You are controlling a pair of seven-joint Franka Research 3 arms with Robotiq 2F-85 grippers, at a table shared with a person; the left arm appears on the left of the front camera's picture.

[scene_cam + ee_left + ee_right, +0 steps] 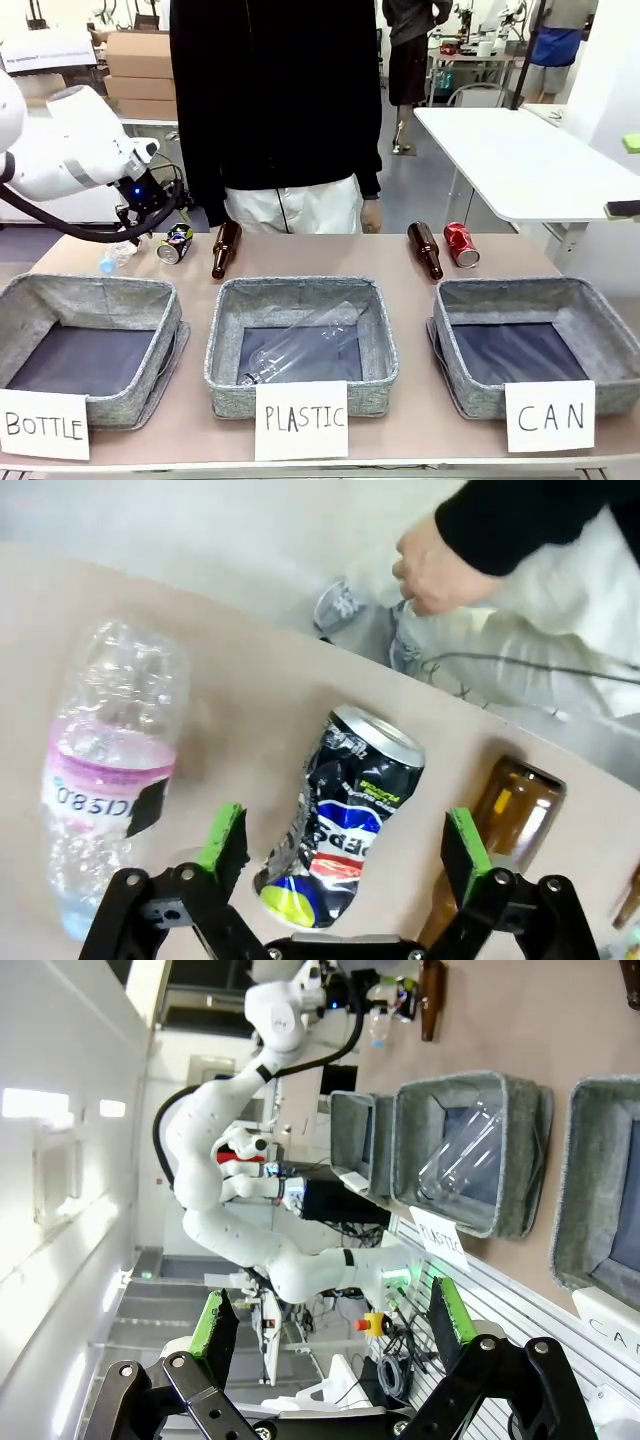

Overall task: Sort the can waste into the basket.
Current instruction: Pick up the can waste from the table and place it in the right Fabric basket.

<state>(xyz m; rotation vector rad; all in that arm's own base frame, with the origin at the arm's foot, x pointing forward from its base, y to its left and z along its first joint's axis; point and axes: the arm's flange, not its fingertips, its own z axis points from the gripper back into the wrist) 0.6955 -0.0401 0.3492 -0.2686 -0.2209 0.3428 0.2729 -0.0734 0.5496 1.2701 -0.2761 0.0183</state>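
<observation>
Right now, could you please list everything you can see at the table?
black can: one, black with print, lying far left on the table
red can: one, red, lying far right
glass bottles: two, brown, one beside each can
plastic bottles: two, clear, one in the PLASTIC basket, one crushed far left
baskets: three, grey felt, near edge: BOTTLE basket, PLASTIC basket, CAN basket
person: one, black top, far side
left claw: open, aimed at the black can
right claw: open, holding nothing

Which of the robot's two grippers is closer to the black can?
Left. The left gripper is right over the black can, its open fingers on either side of it. The right gripper, also open, sits on the robot's side of the baskets, far from the can.
</observation>
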